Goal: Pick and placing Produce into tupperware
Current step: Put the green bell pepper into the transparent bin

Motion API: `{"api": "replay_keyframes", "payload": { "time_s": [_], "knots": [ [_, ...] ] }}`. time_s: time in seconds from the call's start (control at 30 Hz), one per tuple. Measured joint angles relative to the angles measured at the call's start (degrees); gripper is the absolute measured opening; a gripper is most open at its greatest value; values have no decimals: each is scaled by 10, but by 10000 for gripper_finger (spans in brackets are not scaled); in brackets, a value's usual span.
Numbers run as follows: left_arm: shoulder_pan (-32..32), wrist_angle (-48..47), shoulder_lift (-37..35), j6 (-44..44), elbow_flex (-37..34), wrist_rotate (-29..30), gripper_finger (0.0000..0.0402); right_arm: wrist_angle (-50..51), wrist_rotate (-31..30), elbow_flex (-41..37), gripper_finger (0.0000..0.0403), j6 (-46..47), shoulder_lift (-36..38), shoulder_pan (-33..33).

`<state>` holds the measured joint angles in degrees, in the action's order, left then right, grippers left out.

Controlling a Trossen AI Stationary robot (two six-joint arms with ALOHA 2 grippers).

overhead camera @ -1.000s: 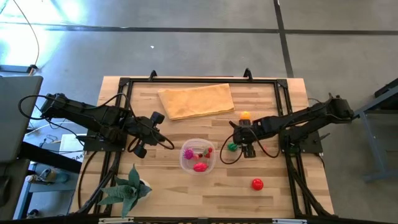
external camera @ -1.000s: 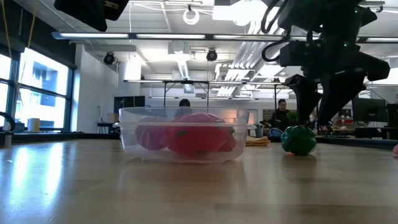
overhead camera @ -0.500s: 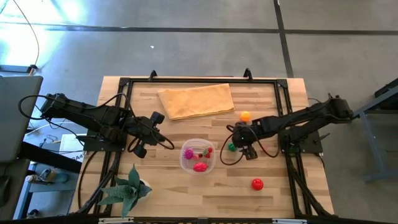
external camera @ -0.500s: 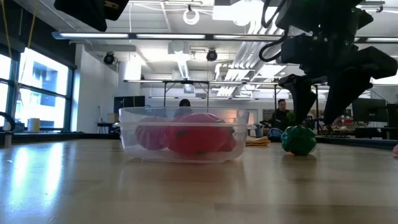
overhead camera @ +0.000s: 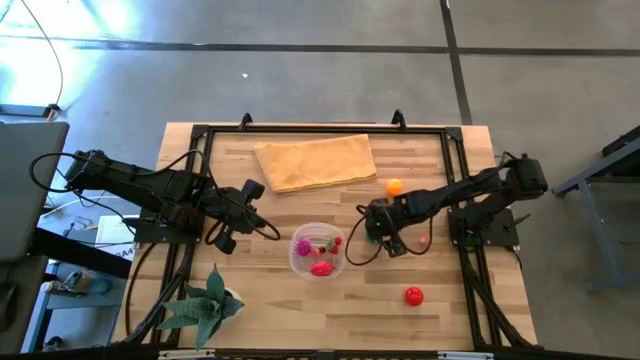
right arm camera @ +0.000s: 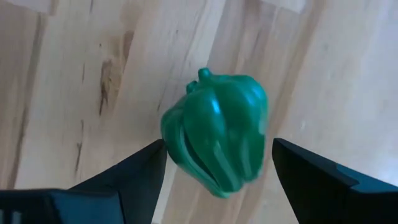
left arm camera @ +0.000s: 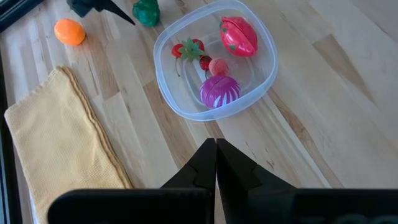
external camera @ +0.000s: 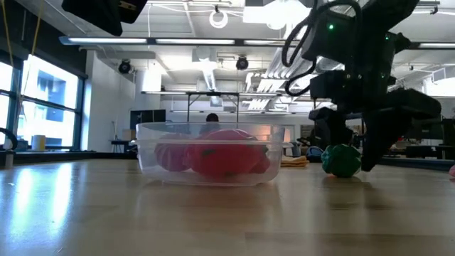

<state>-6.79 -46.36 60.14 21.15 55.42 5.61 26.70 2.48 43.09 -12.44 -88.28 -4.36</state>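
A green toy pepper (right arm camera: 214, 134) rests on the wood just right of the tupperware (overhead camera: 318, 252), also in the low view (external camera: 341, 160). My right gripper (right arm camera: 217, 146) is open and low over it, one finger on each side, with no clear touch. The clear round tupperware (left arm camera: 180, 106) holds a red piece (left arm camera: 238, 36), a magenta piece (left arm camera: 219, 91) and a small red fruit with green leaves. An orange piece (overhead camera: 394, 186) and a red piece (overhead camera: 413, 295) lie on the table. My left gripper (overhead camera: 255, 215) waits shut, left of the tupperware.
A tan folded cloth (overhead camera: 315, 162) lies toward the far edge. A green spiky plant (overhead camera: 205, 305) stands at the near left corner. Black frame rails (overhead camera: 460, 180) run along the table's sides. Bare wood lies between the tupperware and the near edge.
My right gripper has moved toward the table's left and come down, from beside the green pepper to over it, so its open fingers now stand on both sides of it. The pepper has stayed where it was.
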Motion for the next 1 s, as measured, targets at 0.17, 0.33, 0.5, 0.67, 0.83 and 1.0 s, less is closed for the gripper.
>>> {"api": "replay_keyframes", "payload": {
  "time_s": [0.17,0.33,0.5,0.67,0.83,1.0],
  "knots": [
    [0,0,0,0,0,0,3,-17,16,1,284,-1,-29,0],
    [0,0,0,0,0,0,3,-22,15,1,284,-8,-33,0],
    [0,0,0,0,0,0,3,-30,14,1,284,-18,-32,2],
    [0,0,0,0,0,0,3,-59,10,2,284,-17,-34,2],
    [0,0,0,0,0,0,3,-69,7,3,284,-15,-34,3],
    [0,0,0,0,0,0,3,-66,8,3,284,-15,-34,2]
  ]
}}
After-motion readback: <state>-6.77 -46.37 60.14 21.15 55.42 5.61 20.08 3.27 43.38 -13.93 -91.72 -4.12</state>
